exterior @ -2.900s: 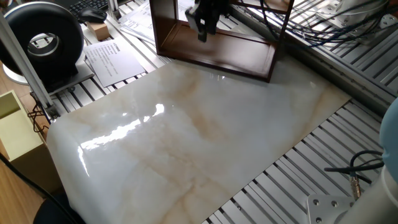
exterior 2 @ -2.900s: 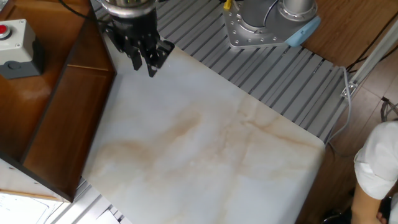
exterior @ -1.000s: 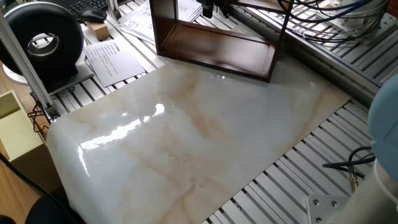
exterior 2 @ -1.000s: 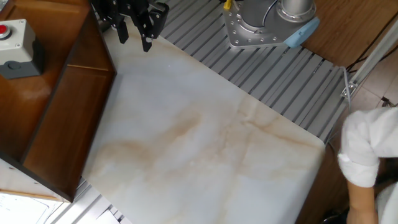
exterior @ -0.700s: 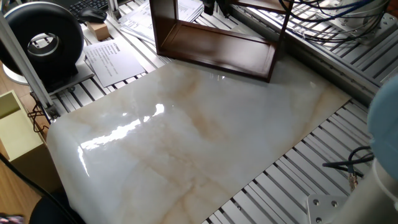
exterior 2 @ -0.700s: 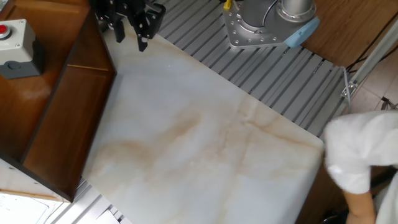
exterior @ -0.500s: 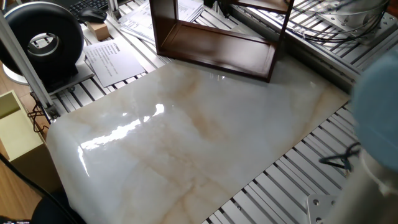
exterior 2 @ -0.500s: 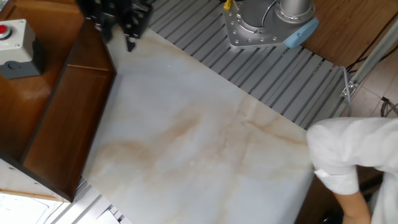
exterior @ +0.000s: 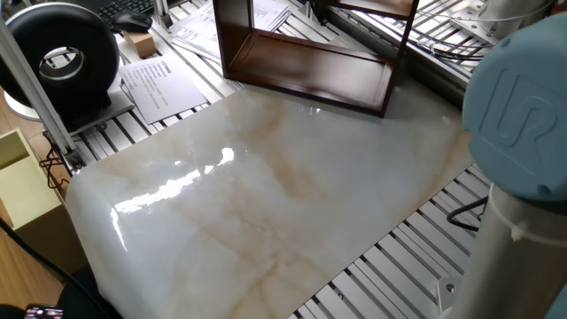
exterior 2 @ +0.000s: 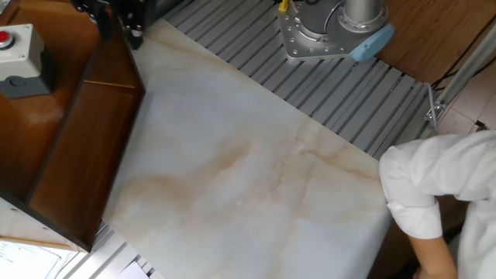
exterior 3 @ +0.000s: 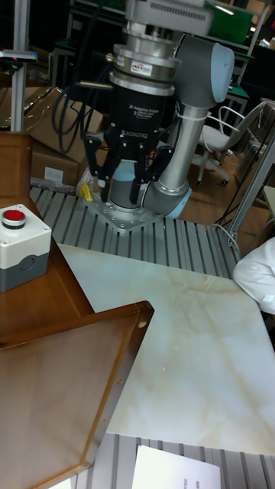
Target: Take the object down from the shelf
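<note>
Fingers [exterior 3: 101, 183] of mine stand spread wide with nothing between them, so my gripper [exterior 3: 121, 195] is released and empty; the grey shape showing through the gap looks like my own base behind, not a load. I hang high over the far edge of the table, off the end of the shelf [exterior 3: 69, 382] and clear of its top board. I judge that height is what lets me pass over the frame without clipping it. The object [exterior 3: 21, 248], a pale grey box with a red button on its top, sits on that top board near the shelf's outer edge, well apart from my tips and untouched. The shelf itself stands along one edge of the table, its open side facing the marble slab [exterior 2: 248, 170], whose bare middle offers an easy place to set the box down. My fingers point straight down, which suits a grasp from above across the box's flat sides, clear of the button. A person's white sleeve [exterior 2: 422, 186] leans in at the corner of the slab opposite the shelf, so I would keep the carry path short.
</note>
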{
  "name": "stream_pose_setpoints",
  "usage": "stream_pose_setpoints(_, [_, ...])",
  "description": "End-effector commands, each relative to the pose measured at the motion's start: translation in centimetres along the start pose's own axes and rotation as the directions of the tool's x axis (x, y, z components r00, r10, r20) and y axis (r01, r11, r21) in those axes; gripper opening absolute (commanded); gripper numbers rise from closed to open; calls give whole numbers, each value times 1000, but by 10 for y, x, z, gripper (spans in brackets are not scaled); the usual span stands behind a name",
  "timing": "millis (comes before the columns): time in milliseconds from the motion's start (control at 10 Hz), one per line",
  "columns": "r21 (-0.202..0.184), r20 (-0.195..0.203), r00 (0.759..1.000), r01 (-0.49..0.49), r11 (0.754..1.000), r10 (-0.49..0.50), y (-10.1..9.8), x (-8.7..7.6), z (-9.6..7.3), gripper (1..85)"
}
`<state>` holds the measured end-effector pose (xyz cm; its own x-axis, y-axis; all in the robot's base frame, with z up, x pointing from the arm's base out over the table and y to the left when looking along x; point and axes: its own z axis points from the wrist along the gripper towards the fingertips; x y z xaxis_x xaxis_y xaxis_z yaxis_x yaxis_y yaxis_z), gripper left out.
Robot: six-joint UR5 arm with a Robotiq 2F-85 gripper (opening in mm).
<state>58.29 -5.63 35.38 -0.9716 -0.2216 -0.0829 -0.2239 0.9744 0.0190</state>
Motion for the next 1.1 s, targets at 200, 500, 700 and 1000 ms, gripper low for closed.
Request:
stream_pose_setpoints(200, [20,-6,1000,-19,1000,19,-11,1,-4,463])
stream_pose_setpoints(500, [59,-30,995,101,993,-99,-41,7,-8,547])
stream_pose_setpoints(700, [64,-38,987,158,985,-155,-74,17,-9,570])
stream_pose_setpoints(1000, [52,-15,982,186,981,-186,-84,24,-3,640])
